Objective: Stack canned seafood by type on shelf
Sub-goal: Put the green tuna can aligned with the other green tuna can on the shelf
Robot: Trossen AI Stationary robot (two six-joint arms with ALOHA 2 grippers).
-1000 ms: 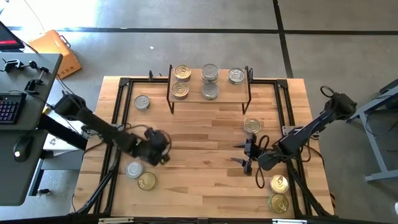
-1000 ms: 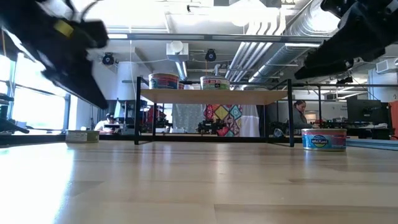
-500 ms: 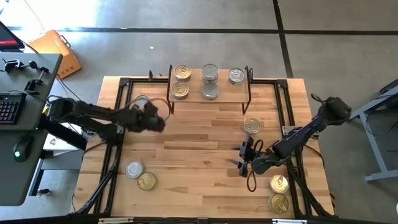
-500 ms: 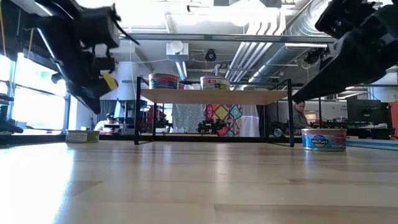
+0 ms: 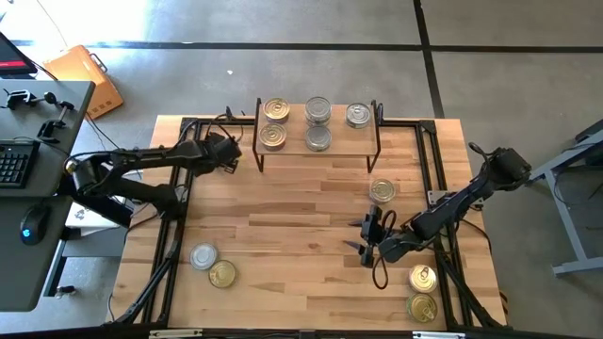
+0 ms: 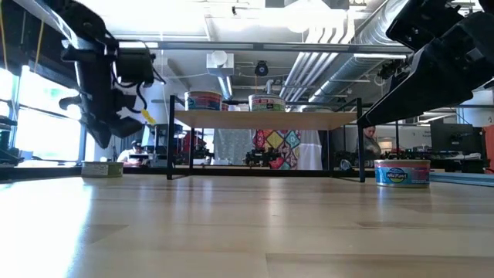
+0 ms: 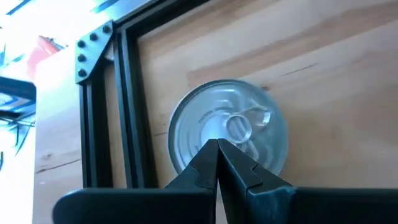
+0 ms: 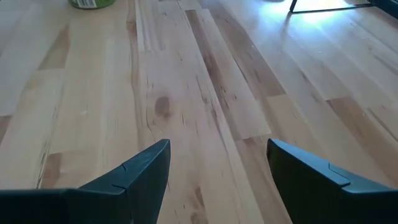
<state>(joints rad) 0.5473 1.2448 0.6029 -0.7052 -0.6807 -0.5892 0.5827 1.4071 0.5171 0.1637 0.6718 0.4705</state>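
Observation:
The shelf [image 5: 318,149] stands at the table's far edge with gold-lidded tins [image 5: 274,123] on its left and silver-lidded tins [image 5: 318,124] in the middle and at the right [image 5: 357,115]. My left gripper [image 5: 230,155] is shut and hovers over a silver-lidded tin [image 7: 227,127] that rests on the table left of the shelf. The low view shows its tips [image 6: 103,143] above that tin [image 6: 103,169]. My right gripper [image 5: 361,237] stands open over bare wood, near a gold-lidded tin [image 5: 382,191].
A silver-lidded tin [image 5: 203,256] and a gold-lidded one [image 5: 222,274] lie near the table's front left. Two gold-lidded tins [image 5: 423,278] [image 5: 421,307] lie at the front right. Black metal rails [image 7: 121,106] run along the table's sides. Bare wood [image 5: 292,226] lies mid-table.
My left gripper, shut throughout, has swung from the tins at the table's front left toward the far edge, turning as it went, and now hangs over the silver-lidded tin left of the shelf. My right gripper has sunk a little.

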